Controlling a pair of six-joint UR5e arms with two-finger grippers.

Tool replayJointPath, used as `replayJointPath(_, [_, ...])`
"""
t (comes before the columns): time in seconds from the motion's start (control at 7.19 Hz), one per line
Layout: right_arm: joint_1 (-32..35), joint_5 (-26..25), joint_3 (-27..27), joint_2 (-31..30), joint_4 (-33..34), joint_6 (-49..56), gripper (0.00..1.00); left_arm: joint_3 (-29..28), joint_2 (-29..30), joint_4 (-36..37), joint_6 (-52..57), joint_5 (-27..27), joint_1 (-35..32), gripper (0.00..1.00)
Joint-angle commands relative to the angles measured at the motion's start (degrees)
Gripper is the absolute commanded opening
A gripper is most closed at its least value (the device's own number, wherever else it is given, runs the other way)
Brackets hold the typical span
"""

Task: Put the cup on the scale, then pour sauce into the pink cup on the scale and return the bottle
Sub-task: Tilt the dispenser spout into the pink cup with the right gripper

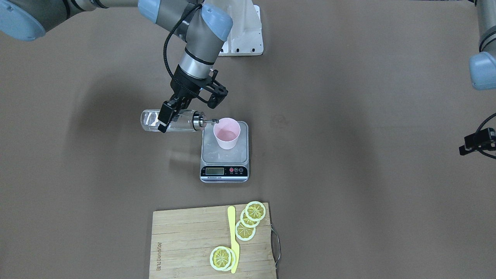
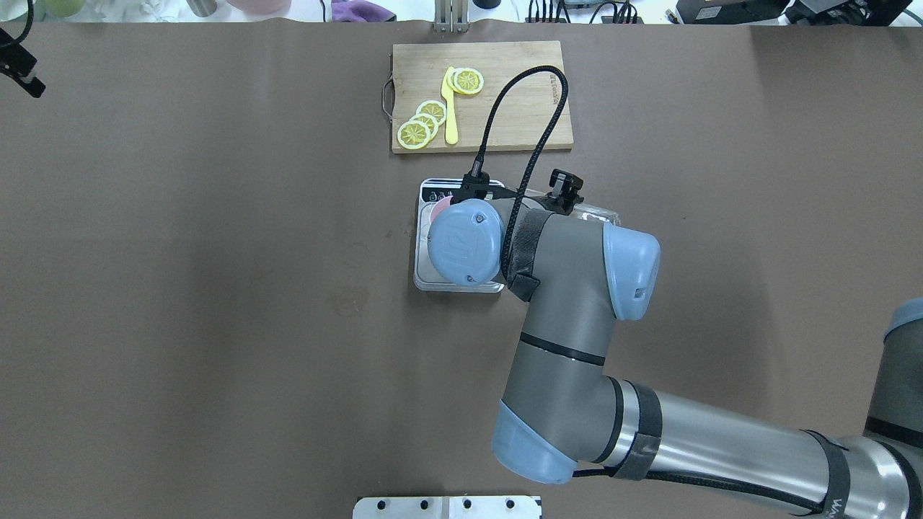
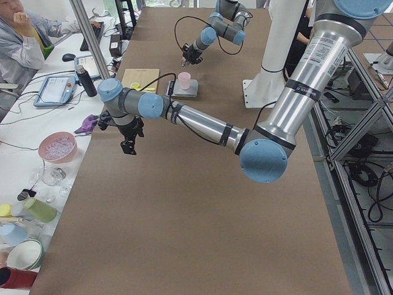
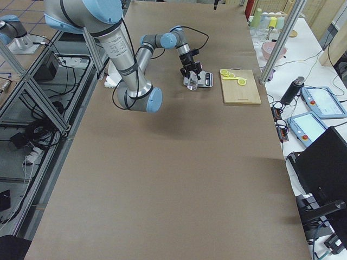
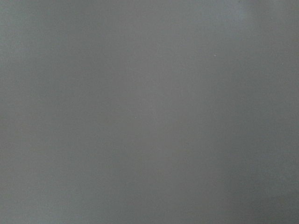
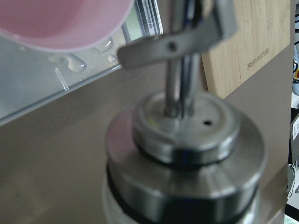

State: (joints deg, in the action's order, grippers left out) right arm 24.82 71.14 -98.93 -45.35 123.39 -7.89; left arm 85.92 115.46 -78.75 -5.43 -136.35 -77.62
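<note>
Pale pink plastic, the cup (image 1: 226,133) stands upright on the steel platform of the scale (image 1: 211,154), toward the platform's back edge. The right gripper (image 1: 166,118) pinches the clear glass bottle (image 1: 185,121) around its body and holds it roughly level above the brown surface (image 1: 348,174), its metal spout at the cup's rim. The right wrist view shows water-like droplets on the platform beside the cup.

White lettering under the scale's display is too small to read, as are the display itself and the stamp burned into the wooden cutting board (image 1: 186,240).

The left gripper (image 1: 478,141) hangs at the surface's end, well apart; whether it is spread or pressed together I cannot tell.
</note>
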Motion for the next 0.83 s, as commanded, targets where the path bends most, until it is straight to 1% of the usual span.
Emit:
replayJointPath(0.0, [-0.03,-1.44,0.23,1.57,4.74,2.52,0.00,1.26,-0.85,0.00,-0.11,0.04,-0.07,0.98])
replayJointPath(0.14, [-0.12,-3.09,0.32,1.84,6.06,4.27,0.00,1.61,-1.20,0.00,-0.11,-0.05,0.02,0.98])
replayJointPath(0.28, [-0.12,-3.46,0.58,2.19,6.77,6.29,0.00,1.61,-1.29,0.00,-0.11,0.03,-0.07,0.98])
replayJointPath(0.56, [-0.12,-3.90,4.86,4.99,6.87,7.27,0.00,2.14,-2.08,-0.09,-0.11,-0.05,0.02,0.98])
replayJointPath(0.7, [-0.12,-4.16,5.15,5.44,8.09,8.40,0.00,2.14,-2.08,-0.09,-0.11,-0.05,0.02,0.98])
